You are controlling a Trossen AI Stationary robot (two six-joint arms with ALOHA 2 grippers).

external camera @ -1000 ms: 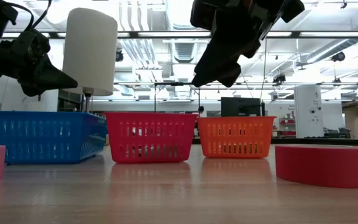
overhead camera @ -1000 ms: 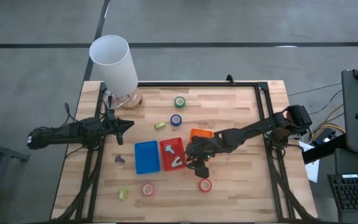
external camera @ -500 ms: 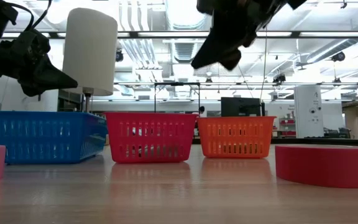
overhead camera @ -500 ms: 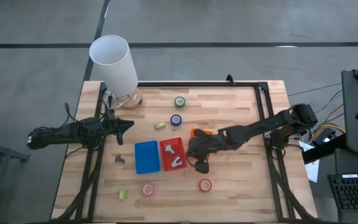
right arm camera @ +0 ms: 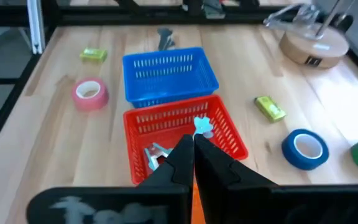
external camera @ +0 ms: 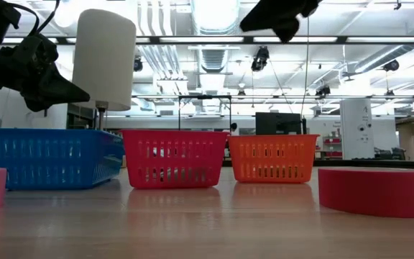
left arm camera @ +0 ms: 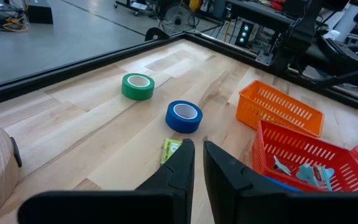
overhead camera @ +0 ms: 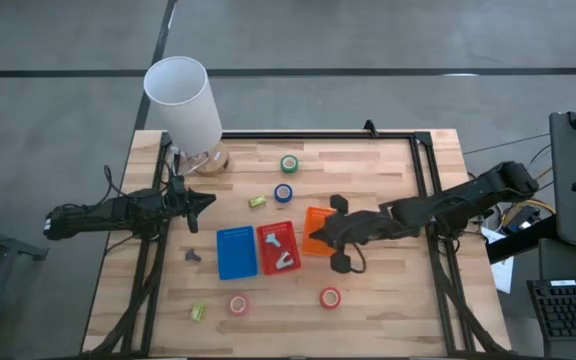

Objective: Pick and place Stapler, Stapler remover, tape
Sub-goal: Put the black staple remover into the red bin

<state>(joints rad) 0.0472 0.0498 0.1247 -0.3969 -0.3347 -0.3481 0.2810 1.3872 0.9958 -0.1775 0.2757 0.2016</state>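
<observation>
A wooden bench (overhead camera: 388, 190) seen from straight above, with a blue basket (overhead camera: 235, 251), a red basket (overhead camera: 277, 247) and an orange basket (overhead camera: 319, 231) side by side near its middle. The right pincer (overhead camera: 334, 233) hangs above the orange basket's edge, fingers pressed fully together and holding nothing. From it, the nearest red roll (overhead camera: 330, 297) of tape lies flat at about 6 o'clock, near the bench's front edge; another red roll (overhead camera: 238, 304) lies at about 8 o'clock. A blue roll (overhead camera: 284, 192) and a green roll (overhead camera: 289, 163) lie at about 11 o'clock. Rolls are round, so no long axis. The right arm looks nearer the front roll. The left pincer (overhead camera: 200, 201) waits at the bench's left side, fingers nearly together, empty
</observation>
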